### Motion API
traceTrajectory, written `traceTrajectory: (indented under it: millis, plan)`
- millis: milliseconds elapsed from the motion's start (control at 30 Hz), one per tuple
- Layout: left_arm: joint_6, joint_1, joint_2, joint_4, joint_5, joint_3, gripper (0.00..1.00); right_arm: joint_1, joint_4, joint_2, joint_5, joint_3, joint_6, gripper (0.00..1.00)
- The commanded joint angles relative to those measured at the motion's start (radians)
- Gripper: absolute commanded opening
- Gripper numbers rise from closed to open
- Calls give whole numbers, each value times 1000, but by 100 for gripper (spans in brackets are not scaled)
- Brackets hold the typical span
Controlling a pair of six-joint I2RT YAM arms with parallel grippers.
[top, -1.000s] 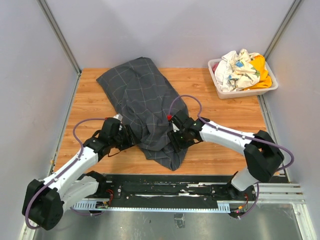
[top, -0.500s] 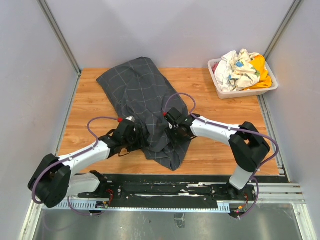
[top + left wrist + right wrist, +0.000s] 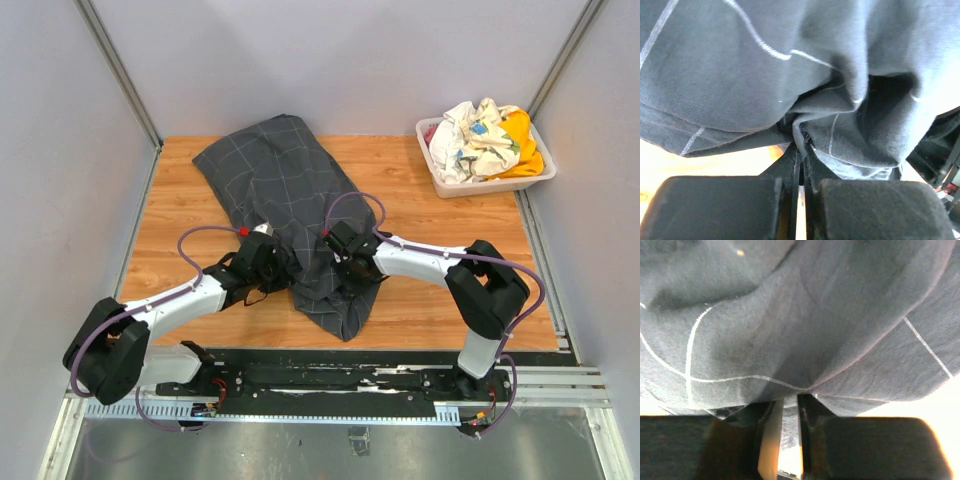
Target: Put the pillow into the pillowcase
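With jaws closed on cloth, the left gripper and right gripper pinch the near hem of the pillowcase, which stretches away bulging across the table; the pillow is unseen, presumably inside, so the next move is likely drawing the hem fully over it.

One pillowcase — one bin

The pillowcase lies on the table, stretching from the far left toward the near middle. The left gripper meets its left edge and the right gripper its right edge (both along the near half). A bin holding cloths stands in the far right corner, well apart.
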Motion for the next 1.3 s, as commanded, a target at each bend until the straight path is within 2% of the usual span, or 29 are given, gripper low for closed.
traceTrajectory:
  millis: [0,33,67,167,400,533,633,667,767,867,1067,1167,1233,1267]
  plan:
    - [10,-12,-67,-40,-23,72,0,14,-10,-33,30,-41,28,10]
    - [8,-13,-87,-58,-24,82,0,16,-18,-48,38,-43,29,3]
    - [6,-15,-103,-77,-25,92,0,14,-27,-65,49,-44,30,1]
    - [2,-22,-161,-139,-19,124,0,13,-59,-131,82,-50,31,1]
    - [15,-51,-272,-268,4,193,0,7,-216,-317,269,-42,82,1]
    - [37,-52,-309,-303,-28,148,0,-38,-284,-418,343,-44,107,1]
    - [28,-52,-323,-281,12,94,0,-80,-336,-474,405,-43,119,1]
    - [19,-52,-325,-267,28,78,2,-96,-366,-486,425,-38,125,1]
    - [-4,-52,-336,-239,43,40,18,-150,-422,-532,454,-40,140,1]
    - [-8,-53,-341,-244,61,34,30,-210,-458,-573,498,-61,178,1]
    - [0,-53,-373,-325,23,34,39,-310,-531,-616,544,-113,250,1]
    - [-5,-53,-389,-347,-28,37,41,-333,-534,-619,545,-128,269,13]
    - [-7,-53,-389,-354,-47,54,46,-339,-531,-618,518,-110,263,38]
    - [-5,-53,-383,-354,-50,62,47,-339,-527,-619,492,-98,256,44]
